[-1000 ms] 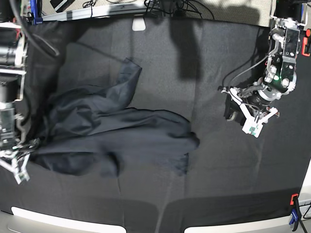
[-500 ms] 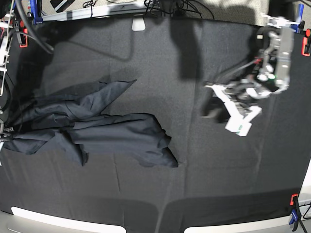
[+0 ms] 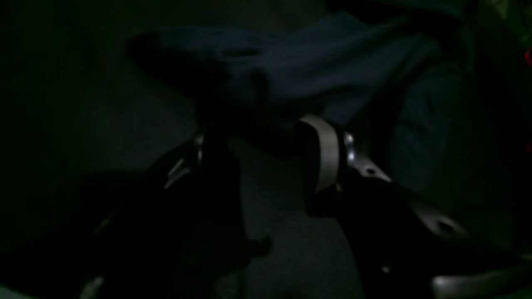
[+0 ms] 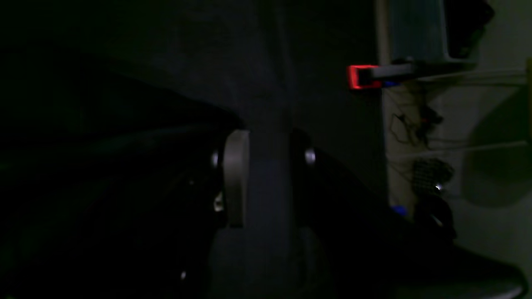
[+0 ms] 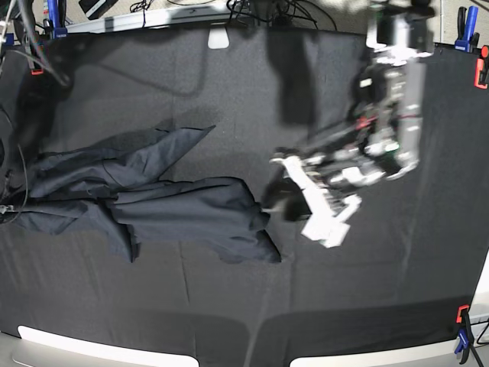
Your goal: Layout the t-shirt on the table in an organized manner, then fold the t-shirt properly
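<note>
Base view: the left gripper [image 5: 299,205] hangs at about three o'clock of centre, arm reaching down from one o'clock, jaws spread, just beside the t-shirt [image 5: 145,202], which lies bunched at nine o'clock on the table [image 5: 229,99].

Left wrist view: fingers [image 3: 326,158] apart, nothing between them; crumpled shirt at twelve.

Right wrist view: right gripper [image 4: 268,182] parted, empty.

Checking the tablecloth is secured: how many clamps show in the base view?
5 clamps: top left, blue and red; top right, blue and red; bottom right, one. Others may be hidden.
</note>
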Controlling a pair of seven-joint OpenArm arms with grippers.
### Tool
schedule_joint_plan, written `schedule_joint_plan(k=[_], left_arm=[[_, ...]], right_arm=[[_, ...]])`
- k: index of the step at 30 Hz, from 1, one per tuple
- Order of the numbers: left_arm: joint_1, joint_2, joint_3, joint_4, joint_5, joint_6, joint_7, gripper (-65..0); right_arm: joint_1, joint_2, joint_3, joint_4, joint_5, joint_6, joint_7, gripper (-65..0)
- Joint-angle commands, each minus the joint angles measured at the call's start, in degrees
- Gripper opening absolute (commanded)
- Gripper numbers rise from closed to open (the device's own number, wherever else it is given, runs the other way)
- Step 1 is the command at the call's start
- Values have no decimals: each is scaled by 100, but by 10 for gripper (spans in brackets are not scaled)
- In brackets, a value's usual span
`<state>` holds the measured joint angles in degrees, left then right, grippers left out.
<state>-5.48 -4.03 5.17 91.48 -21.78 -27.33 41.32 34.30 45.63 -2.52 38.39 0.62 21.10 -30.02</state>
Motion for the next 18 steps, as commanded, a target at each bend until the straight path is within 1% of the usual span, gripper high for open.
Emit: schedule_joint_plan(k=[1, 3, 5, 7, 9, 11, 13, 15, 18], left_arm=[[-144, 109, -20, 33, 122, 59, -96, -379], [-192, 278, -20, -164, 363, 98, -76, -379], [-258, 424, -13, -509, 354, 94, -68, -379], [-385, 566, 33, -940, 374, 92, -107, -379], [-564, 669, 109, -1379, 400, 92, -273, -379], [-796, 737, 142, -1729, 382, 94, -520, -379], [-1047, 791, 142, -1998, 380, 96, -719, -381], [-1335, 833, 142, -2247, 380, 101, -844, -411], [-1790, 881, 142, -2717, 382, 98, -1032, -515]], right_arm=[[181, 151, 28, 103, 7, 15, 90, -487], [184, 153, 28, 103, 7, 15, 90, -487], [184, 151, 28, 103, 17, 15, 90, -487], [184, 155, 28, 103, 201, 17, 92, -487], [184, 153, 28, 103, 328, 66, 92, -487], [184, 151, 28, 103, 330, 190, 103, -487], [184, 153, 28, 103, 328, 216, 109, -487], [181, 153, 28, 103, 330, 238, 105, -487], [184, 155, 28, 103, 514, 313, 31, -487]])
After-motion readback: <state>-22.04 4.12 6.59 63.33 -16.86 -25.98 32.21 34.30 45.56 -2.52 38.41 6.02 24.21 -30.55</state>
